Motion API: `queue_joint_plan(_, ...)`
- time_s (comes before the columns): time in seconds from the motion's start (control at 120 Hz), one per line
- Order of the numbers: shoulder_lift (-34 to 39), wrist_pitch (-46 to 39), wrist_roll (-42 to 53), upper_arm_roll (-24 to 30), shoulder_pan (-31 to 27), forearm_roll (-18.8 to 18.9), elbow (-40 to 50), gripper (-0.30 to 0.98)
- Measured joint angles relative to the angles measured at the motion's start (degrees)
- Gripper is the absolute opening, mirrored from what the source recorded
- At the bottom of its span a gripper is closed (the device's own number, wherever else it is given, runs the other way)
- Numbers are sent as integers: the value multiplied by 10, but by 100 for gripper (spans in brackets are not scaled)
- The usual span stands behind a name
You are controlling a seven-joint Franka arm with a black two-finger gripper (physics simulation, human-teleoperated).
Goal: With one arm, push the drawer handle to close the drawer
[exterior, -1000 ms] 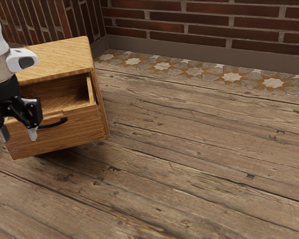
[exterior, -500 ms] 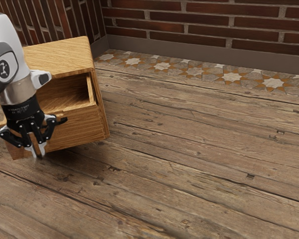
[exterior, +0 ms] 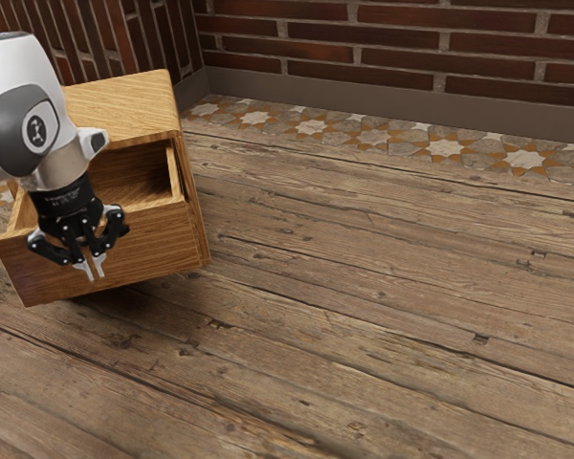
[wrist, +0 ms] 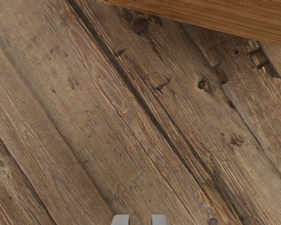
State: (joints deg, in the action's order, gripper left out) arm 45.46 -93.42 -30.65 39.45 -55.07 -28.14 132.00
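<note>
My gripper (exterior: 95, 273) is in front of the drawer front (exterior: 153, 244), pointing down, its two fingers a narrow gap apart with nothing between them. The wooden drawer stands pulled out of its cabinet (exterior: 124, 105), its inside showing. Most of the dark handle is hidden behind my hand; whether they touch I cannot tell. In the wrist view the tips of my gripper (wrist: 140, 220) stand apart over the floor, and a wooden edge of the drawer unit (wrist: 215, 16) crosses above.
The cabinet rests on a plank floor (exterior: 364, 306). Behind it are a brick wall (exterior: 402, 43) and a strip of patterned tiles (exterior: 373, 137). The arm comes in from the exterior view's left, over part of the cabinet.
My hand has swung toward the exterior view's right, turned, and after dipping come up slightly. The fingers look nearer together. The drawer and cabinet have not visibly moved.
</note>
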Motion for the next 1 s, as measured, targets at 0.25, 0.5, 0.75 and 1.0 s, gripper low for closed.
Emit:
queue_joint_plan(0.25, -66, -29, -11, -4, -8, 52, -25, -5)
queue_joint_plan(0.5, -128, -68, -16, 10, -8, 73, -46, -5)
queue_joint_plan(0.75, -163, -111, -20, 13, -17, 88, -50, -5)
queue_joint_plan(1.0, -214, -165, -22, 14, -21, 101, -72, -5)
